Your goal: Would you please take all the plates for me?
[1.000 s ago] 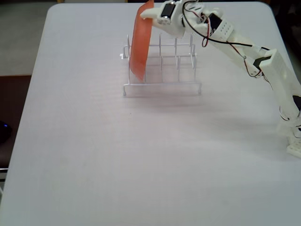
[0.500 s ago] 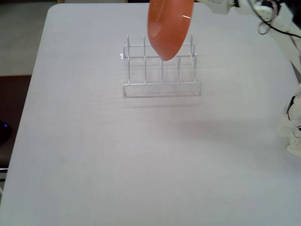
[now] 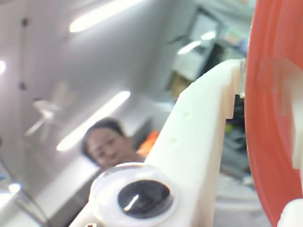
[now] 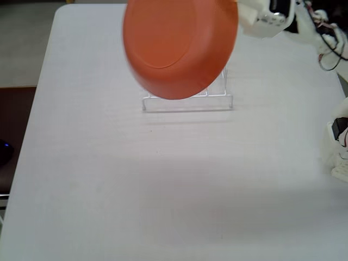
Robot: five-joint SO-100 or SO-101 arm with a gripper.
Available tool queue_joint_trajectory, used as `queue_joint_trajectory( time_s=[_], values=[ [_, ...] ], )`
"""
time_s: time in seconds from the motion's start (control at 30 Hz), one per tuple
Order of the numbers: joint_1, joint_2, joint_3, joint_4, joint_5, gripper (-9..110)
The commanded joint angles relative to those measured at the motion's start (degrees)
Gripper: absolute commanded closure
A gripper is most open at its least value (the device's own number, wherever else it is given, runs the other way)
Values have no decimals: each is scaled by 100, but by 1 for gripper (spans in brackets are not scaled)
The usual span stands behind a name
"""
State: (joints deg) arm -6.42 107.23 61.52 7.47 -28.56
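The orange plate [image 4: 179,46] is lifted high above the table, tilted with its flat underside toward the fixed view. My gripper [image 4: 239,16] is shut on its right rim at the top of that view. In the wrist view the white fixed finger [image 3: 203,132] runs up to the plate's orange rim [image 3: 272,118] at the right edge, and the gripper [image 3: 262,80] clamps that rim. The yellow, light blue and cream-white plates are out of view.
A clear plastic rack [image 4: 228,98] stands on the white table [image 4: 163,190] behind the plate, partly hidden by it. The arm's cables [image 4: 326,38] and white base parts [image 4: 340,147] are at the right edge. A person's face [image 3: 106,142] shows in the wrist view.
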Motion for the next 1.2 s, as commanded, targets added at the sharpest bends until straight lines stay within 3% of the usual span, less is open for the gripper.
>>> queue_joint_trajectory(
  time_s=[0.0, 0.27, 0.9, 1.17],
  values=[
    [-308, -396, -334, -896, 176, 102],
    [-809, -1424, -800, -1863, 589, 102],
    [-659, -1811, -1072, -1872, 782, 102],
    [-650, -1740, -1063, -1494, 237, 75]
  ],
)
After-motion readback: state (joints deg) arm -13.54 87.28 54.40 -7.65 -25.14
